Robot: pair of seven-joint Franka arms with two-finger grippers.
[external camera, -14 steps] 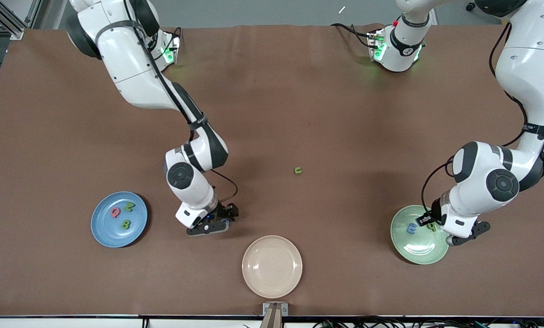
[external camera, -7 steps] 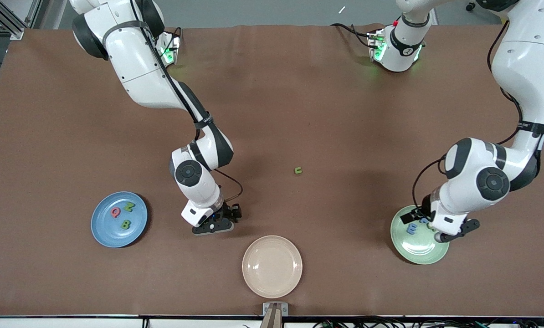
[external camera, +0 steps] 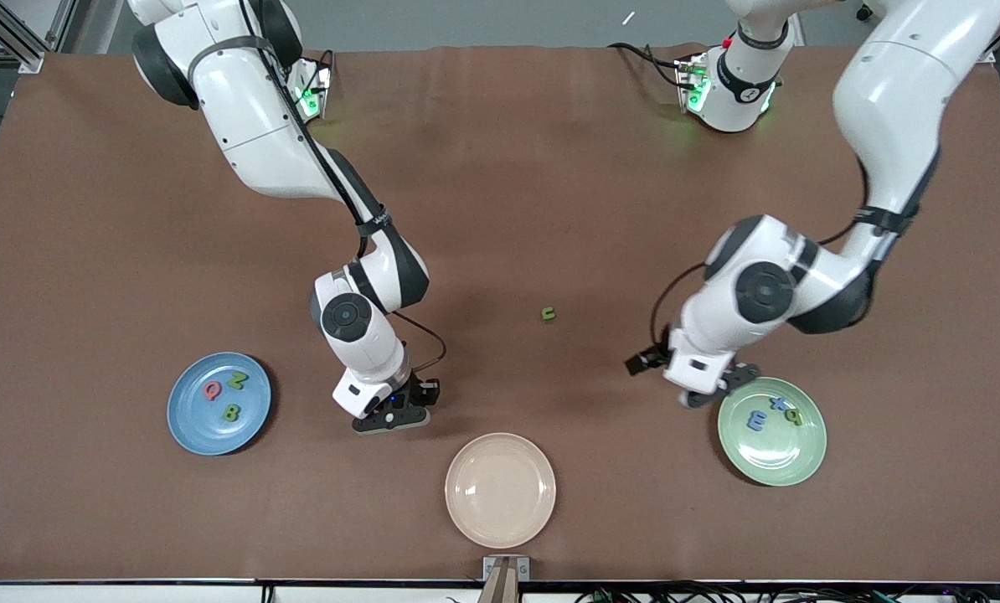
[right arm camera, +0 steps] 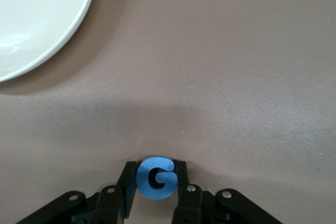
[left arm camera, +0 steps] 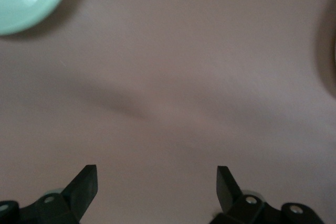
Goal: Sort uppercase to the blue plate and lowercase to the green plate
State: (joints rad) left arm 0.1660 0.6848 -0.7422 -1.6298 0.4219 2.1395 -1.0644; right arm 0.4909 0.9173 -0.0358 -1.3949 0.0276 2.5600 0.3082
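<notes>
The blue G (right arm camera: 155, 177) is clamped between the fingers of the right gripper (external camera: 391, 414), low over the bare table between the blue plate (external camera: 183, 419) and the cream plate (external camera: 500, 519), so the last capital is gripped but not yet delivered. Whether it has left the table surface cannot be told from the right wrist view.

Three capitals already lie in the blue plate: the pink-red Q (external camera: 213, 390), the green N (external camera: 237, 379) and the green B (external camera: 231, 412). Once the G joins them, the uppercase half of the job will, by the look of things, be finished.

The green plate (external camera: 793, 469), toward the left arm's end of the table, holds three small letters: the blue m (external camera: 755, 420), the blue x (external camera: 777, 403) and the green q-like piece (external camera: 793, 415). One lowercase letter is left out, the green u (external camera: 548, 314), lying alone on the table about midway between the two arms and farther from the front camera than the cream plate.

The left gripper (external camera: 691, 392) hangs empty with its jaws wide apart, over bare table just beside the green plate. It looks the likely one to fetch the u, the final piece after the G
</notes>
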